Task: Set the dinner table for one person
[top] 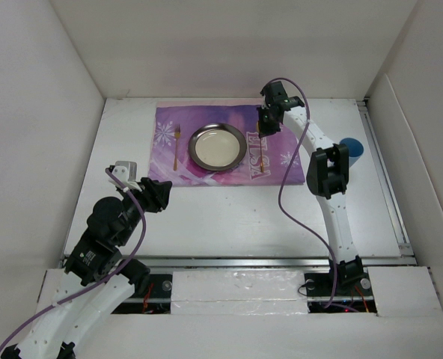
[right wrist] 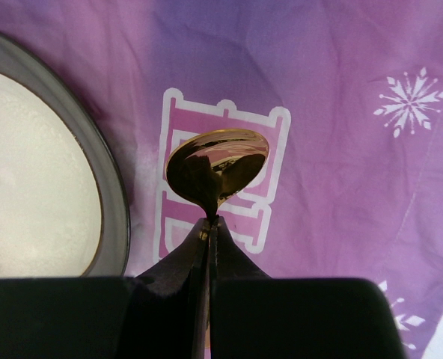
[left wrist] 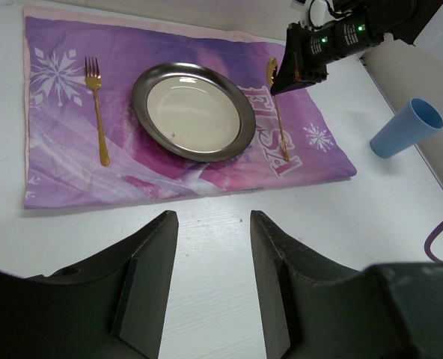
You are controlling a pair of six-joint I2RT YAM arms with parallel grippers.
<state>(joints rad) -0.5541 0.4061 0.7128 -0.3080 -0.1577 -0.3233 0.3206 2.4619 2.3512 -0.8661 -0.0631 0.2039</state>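
The white dinner table [top: 229,217] carries a purple "ELSA" placemat [top: 229,173]. On the mat lie a round metal plate [top: 217,146] with a cream centre and a gold fork [top: 176,146] to its left. My right gripper [top: 266,126] is shut on the neck of a gold spoon [right wrist: 218,161], right of the plate over the "ELSA" lettering. The spoon's handle [left wrist: 281,127] stretches along the mat toward the near edge. My left gripper [top: 162,193] is open and empty over bare table in front of the mat [left wrist: 210,217].
A blue cup [top: 352,147] stands upright on the table right of the mat, also in the left wrist view [left wrist: 407,129]. White walls enclose the table on the left, back and right.
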